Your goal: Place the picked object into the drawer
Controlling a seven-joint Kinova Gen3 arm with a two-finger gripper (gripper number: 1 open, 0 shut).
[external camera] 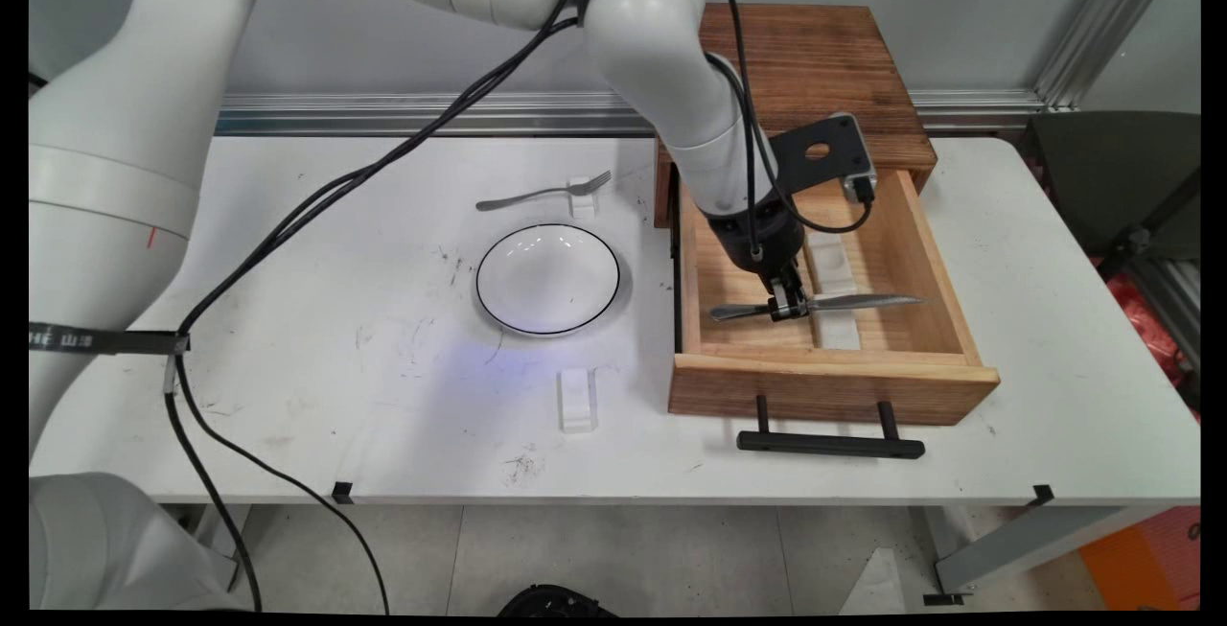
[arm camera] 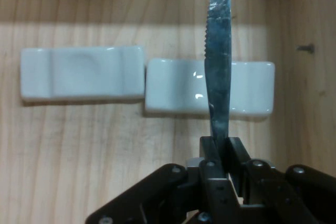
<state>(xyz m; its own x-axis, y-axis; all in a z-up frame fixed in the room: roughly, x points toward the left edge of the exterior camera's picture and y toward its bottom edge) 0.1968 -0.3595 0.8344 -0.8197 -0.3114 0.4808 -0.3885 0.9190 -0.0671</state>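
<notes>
My gripper (external camera: 789,305) reaches down into the open wooden drawer (external camera: 944,271) and is shut on a metal knife (external camera: 863,302). The knife lies level, its blade pointing toward the drawer's right wall and its handle end sticking out to the left. In the hand view the serrated blade (arm camera: 219,61) runs upward from between my fingers (arm camera: 211,153), crossing over a white rest (arm camera: 173,93). A second white rest (arm camera: 81,73) lies beside it on the drawer floor. Whether the blade touches the rest I cannot tell.
A white bowl with a black rim (external camera: 547,278) sits left of the drawer. Behind it a fork (external camera: 544,193) leans on a small white rest (external camera: 581,195). Another white rest (external camera: 578,399) lies near the front. The drawer's black handle (external camera: 830,439) juts toward the table's front edge.
</notes>
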